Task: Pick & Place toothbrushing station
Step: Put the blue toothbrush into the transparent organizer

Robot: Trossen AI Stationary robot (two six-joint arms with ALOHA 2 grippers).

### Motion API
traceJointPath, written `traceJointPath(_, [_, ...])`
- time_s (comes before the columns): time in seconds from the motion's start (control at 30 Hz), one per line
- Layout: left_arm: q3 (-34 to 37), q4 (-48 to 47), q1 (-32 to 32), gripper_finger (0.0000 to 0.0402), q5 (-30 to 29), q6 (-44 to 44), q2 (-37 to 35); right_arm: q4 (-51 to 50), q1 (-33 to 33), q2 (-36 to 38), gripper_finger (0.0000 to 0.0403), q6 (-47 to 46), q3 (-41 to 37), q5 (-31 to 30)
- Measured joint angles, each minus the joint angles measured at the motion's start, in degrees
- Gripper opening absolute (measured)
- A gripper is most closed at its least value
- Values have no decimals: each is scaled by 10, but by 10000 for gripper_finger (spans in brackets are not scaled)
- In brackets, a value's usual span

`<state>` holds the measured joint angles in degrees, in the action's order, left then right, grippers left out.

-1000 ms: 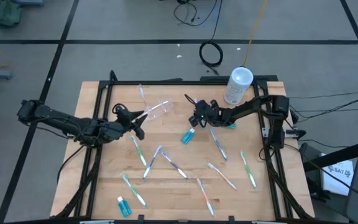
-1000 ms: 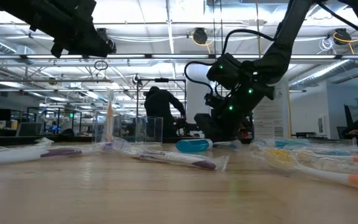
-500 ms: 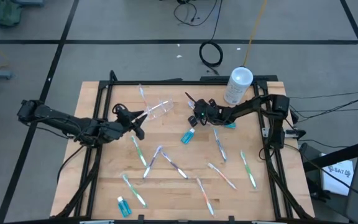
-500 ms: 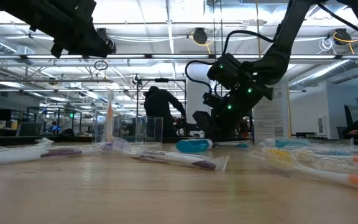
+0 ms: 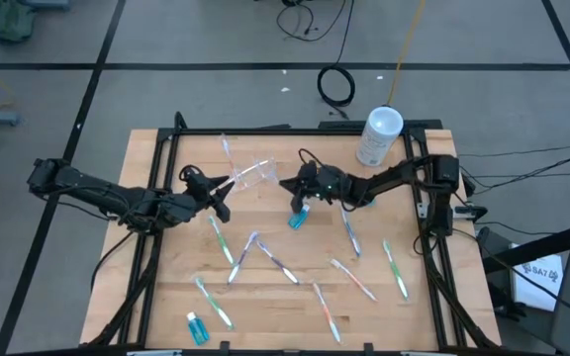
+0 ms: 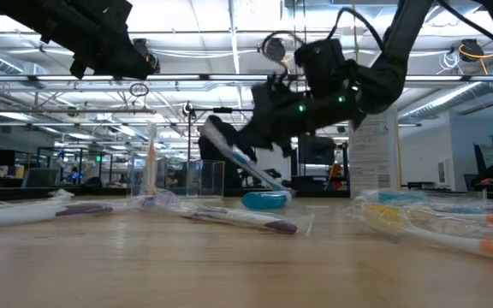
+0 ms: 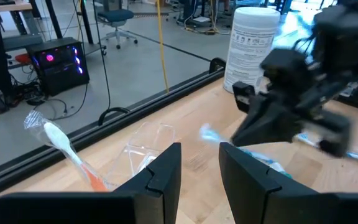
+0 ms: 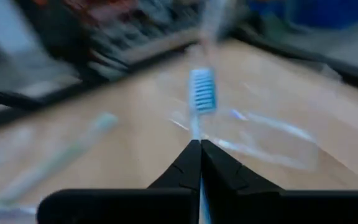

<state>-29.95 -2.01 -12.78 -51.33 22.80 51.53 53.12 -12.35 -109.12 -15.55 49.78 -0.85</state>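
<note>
While the left hand (image 5: 228, 190) hovers half-parted near the clear holder (image 5: 252, 173), grasping nothing | right hand (image 5: 291, 185) clenched on a blue-bristled toothbrush (image 6: 240, 156), lifted off the table (image 5: 265, 297), tilted | it hangs above a teal tube (image 5: 299, 217), apparently | other toothbrushes (image 5: 349, 232) lie scattered on the table

Even, bright light falls from the ceiling strips (image 6: 229, 53) overhead, so shadows on the worktop (image 5: 265, 287) are faint. From table height those strips glare white (the near planks go soft). The right wrist view is smeared by motion; only the blue toothbrush (image 8: 202, 93) head reads clearly.
</note>
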Motion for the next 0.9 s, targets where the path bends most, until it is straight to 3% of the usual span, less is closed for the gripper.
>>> traceJointPath(0.2, [0,0,0,115,0,1,0,110,23,1,0,16,1,25])
traceJointPath(0.43, [0,1,0,115,0,3,6,134,35,1,0,37,1,23])
traceJointPath(0.7, [0,1,5,115,-1,6,8,257,17,1,0,74,1,-53])
traceJointPath(0.9, [0,2,17,115,-1,8,8,300,-11,1,0,91,46,-51])
